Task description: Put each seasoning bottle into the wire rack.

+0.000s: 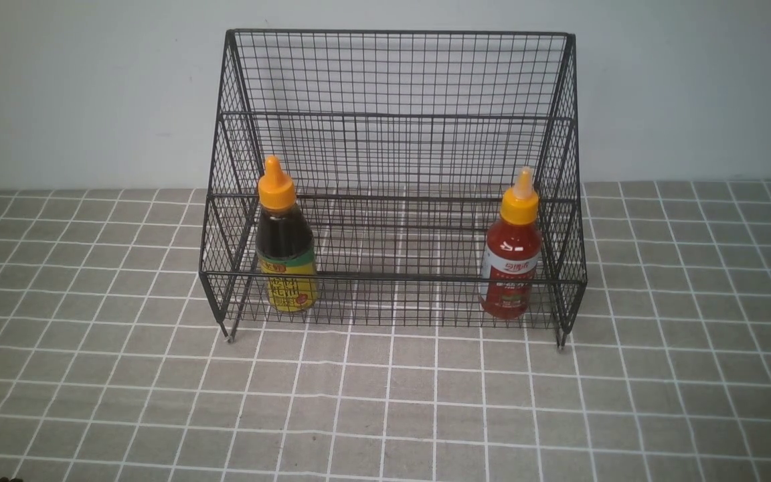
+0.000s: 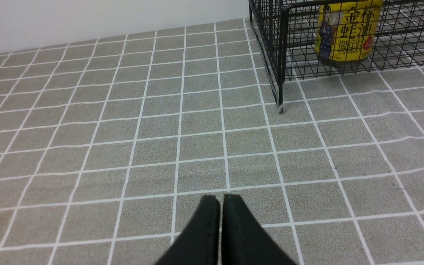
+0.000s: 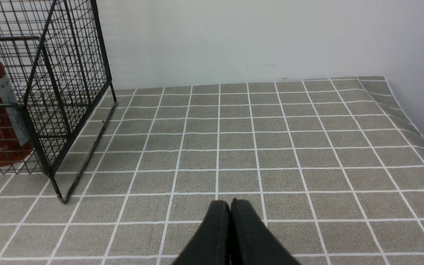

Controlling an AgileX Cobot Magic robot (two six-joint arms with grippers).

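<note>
Bench [image 1: 91, 402] under grey checked cloth fills the lower frame. Wire rack [image 1: 392, 181] stands centre, tall back to the wall, low front lip facing out, likely so bottles drop in easily. Dark-brown bottle [image 1: 284, 248] upright on the lowest tier, left of centre; red bottle [image 1: 512, 254] upright on the same tier, right of centre. Both look lodged behind the lip; task reads as done. Left hand [image 2: 220, 206] pinched closed, empty, above bare cloth. Right hand [image 3: 230, 211] likewise closed, holding nothing.
</note>
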